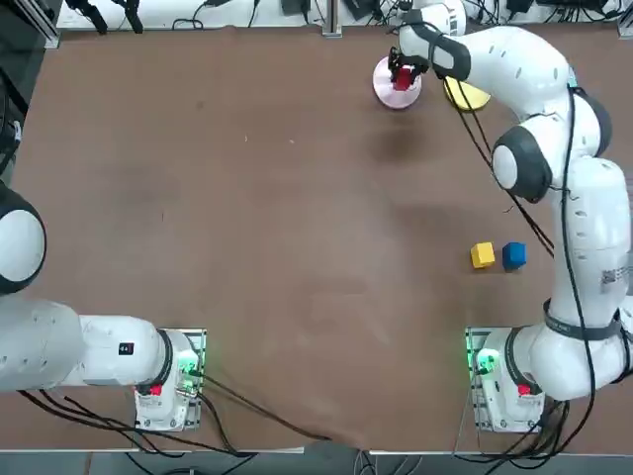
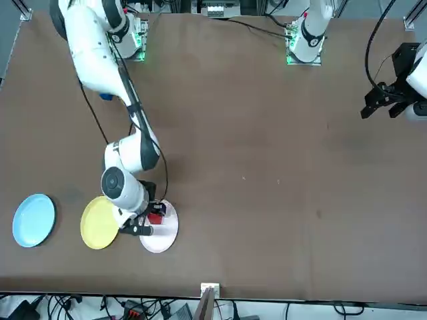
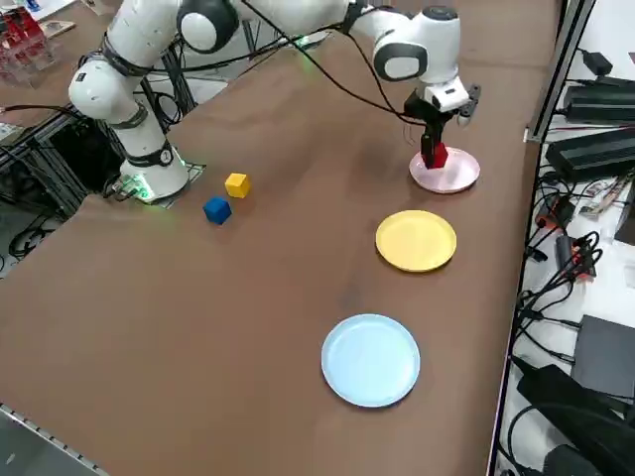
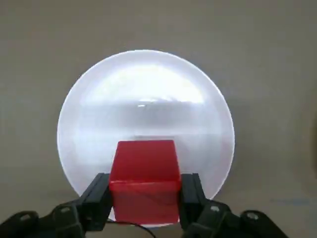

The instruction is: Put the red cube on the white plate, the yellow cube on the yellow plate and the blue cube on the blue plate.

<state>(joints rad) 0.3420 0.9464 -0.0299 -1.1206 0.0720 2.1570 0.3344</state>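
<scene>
A brown worktop (image 1: 297, 237) fills the top view. At its upper right, the right gripper (image 4: 146, 201) has its jaws pinching the red cube (image 4: 146, 181), small, solid and bright, over the round, flat white plate (image 4: 143, 109). The yellow plate (image 1: 467, 94) is just beside it. In the right side view, the pale blue plate (image 3: 370, 360) is at lower center; the small yellow cube (image 3: 237, 185) and deep-blue blue cube (image 3: 217, 209) are side by side at center left.
</scene>
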